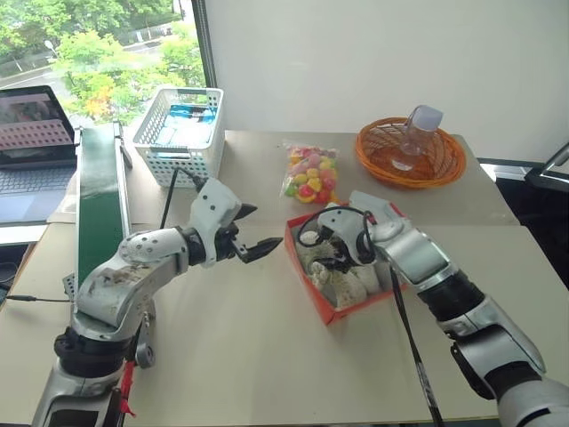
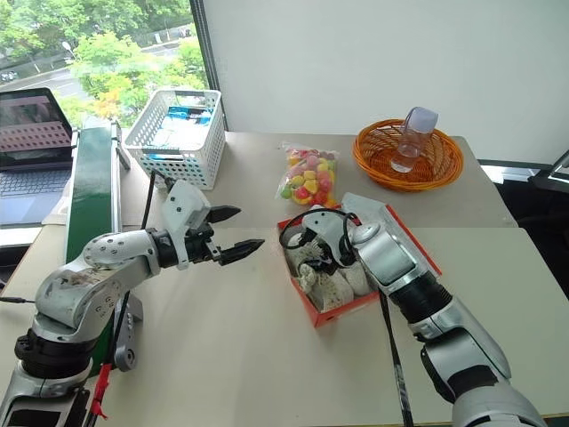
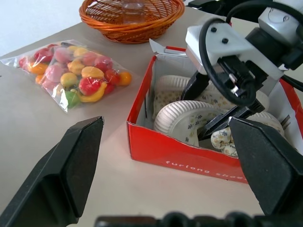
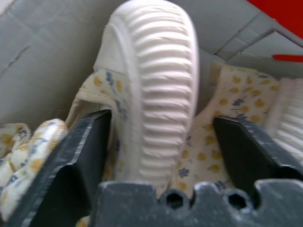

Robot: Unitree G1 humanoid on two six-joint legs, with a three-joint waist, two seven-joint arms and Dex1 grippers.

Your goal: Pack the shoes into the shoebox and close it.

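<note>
The red-orange shoebox (image 1: pixel 354 308) lies open on the table, its lid (image 1: pixel 384 210) folded back on the right side. Both cream shoes (image 3: pixel 182 118) with a small flower print and ribbed pale soles lie inside it. My right gripper (image 4: pixel 161 120) reaches down into the box and is open. Its fingers straddle the upturned sole of one shoe (image 4: pixel 156 85), with a gap on one side. My left gripper (image 1: pixel 260 229) hovers open over the table just left of the box, pointing at it and holding nothing.
A bag of small toy fruits lies just behind the box. An orange wicker basket (image 1: pixel 444 165) holding a clear bottle (image 1: pixel 416 133) stands at the back right. A white mesh basket (image 1: pixel 182 133), a green board (image 1: pixel 98 196) and a laptop (image 1: pixel 34 133) are at the left.
</note>
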